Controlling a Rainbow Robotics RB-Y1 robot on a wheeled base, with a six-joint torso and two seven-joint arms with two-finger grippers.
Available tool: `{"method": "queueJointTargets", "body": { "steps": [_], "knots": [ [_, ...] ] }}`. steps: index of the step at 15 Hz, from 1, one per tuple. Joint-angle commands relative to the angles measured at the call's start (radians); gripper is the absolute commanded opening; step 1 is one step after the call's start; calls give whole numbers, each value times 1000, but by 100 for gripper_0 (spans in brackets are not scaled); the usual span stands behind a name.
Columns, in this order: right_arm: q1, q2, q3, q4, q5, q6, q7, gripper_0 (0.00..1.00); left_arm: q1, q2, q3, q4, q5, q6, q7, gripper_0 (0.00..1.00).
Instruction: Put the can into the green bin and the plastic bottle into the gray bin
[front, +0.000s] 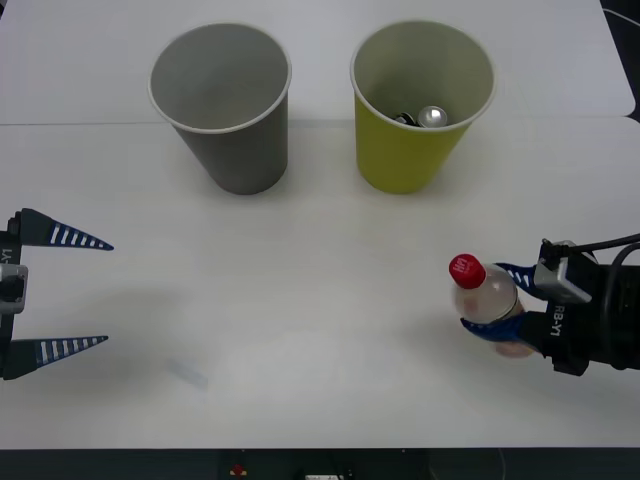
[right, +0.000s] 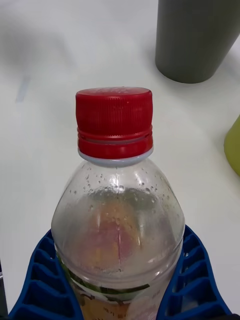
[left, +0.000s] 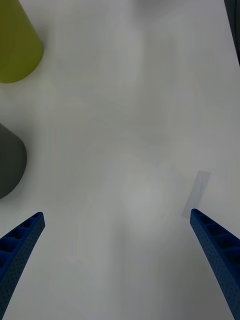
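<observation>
Gripping the plastic bottle (front: 487, 298), right gripper (front: 497, 305)

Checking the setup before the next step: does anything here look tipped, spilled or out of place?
Nothing stands out. The gray bin and green bin stand upright, the can lies inside the green one, and the right gripper holds the plastic bottle. The left gripper waits open at the table's left.

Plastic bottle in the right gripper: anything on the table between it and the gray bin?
No. In the front view, bare white table separates the plastic bottle, held by the right gripper, from the gray bin.
</observation>
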Motion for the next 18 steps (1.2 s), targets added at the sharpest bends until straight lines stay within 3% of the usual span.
{"method": "queueJointTargets", "body": {
  "steps": [1, 8, 12, 14, 18],
  "knots": [
    [-12, -71, 14, -92, 22, 0, -154, 0, 0, 0, 0, 0, 0, 0, 0, 100],
    [-153, -306, 63, -244, 29, 0, -552, 0, 0, 0, 0, 0, 0, 0, 0, 100],
    [-300, -418, 135, -250, 19, 0, -717, 0, 0, 0, 0, 0, 0, 0, 0, 100],
    [-417, -454, 204, -223, 14, 0, -775, 0, 0, 0, 0, 0, 0, 0, 0, 100],
    [-618, -447, 315, -105, 6, 0, -777, 0, 0, 0, 0, 0, 0, 0, 0, 100]
  ]
}}
